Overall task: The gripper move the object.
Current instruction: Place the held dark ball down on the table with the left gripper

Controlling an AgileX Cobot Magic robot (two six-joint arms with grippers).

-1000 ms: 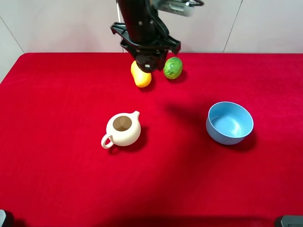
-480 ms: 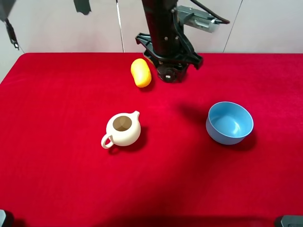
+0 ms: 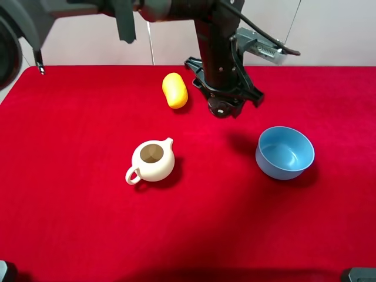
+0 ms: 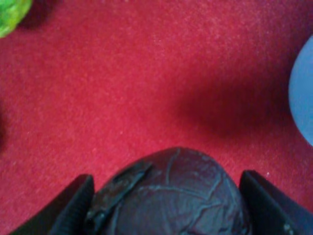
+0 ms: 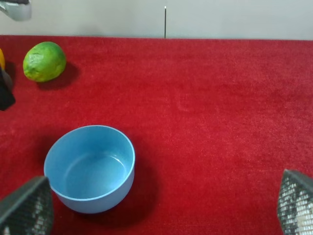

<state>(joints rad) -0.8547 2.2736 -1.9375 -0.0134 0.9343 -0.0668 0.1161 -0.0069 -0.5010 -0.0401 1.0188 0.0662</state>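
Note:
My left gripper [image 3: 223,106] reaches across the middle of the red table and is shut on the dark brown-purple fruit [image 4: 171,196], held above the cloth between the yellow mango and the blue bowl. In the left wrist view the rough-skinned fruit fills the gap between the two black fingers [image 4: 73,205]. In the exterior high view the fruit is mostly hidden inside the claw. My right gripper [image 5: 161,203] is open and empty, with its fingers wide apart above the cloth near the blue bowl [image 5: 89,166].
A yellow mango [image 3: 175,90] lies at the back. A green fruit [image 5: 44,61] lies near it, hidden by the arm in the exterior high view. A cream teapot [image 3: 153,160] stands left of centre. The blue bowl [image 3: 285,152] stands to the right.
My left gripper has moved right and toward the front with the dark fruit, from beside the mango toward the blue bowl. It now covers the green fruit. The right arm has not moved.

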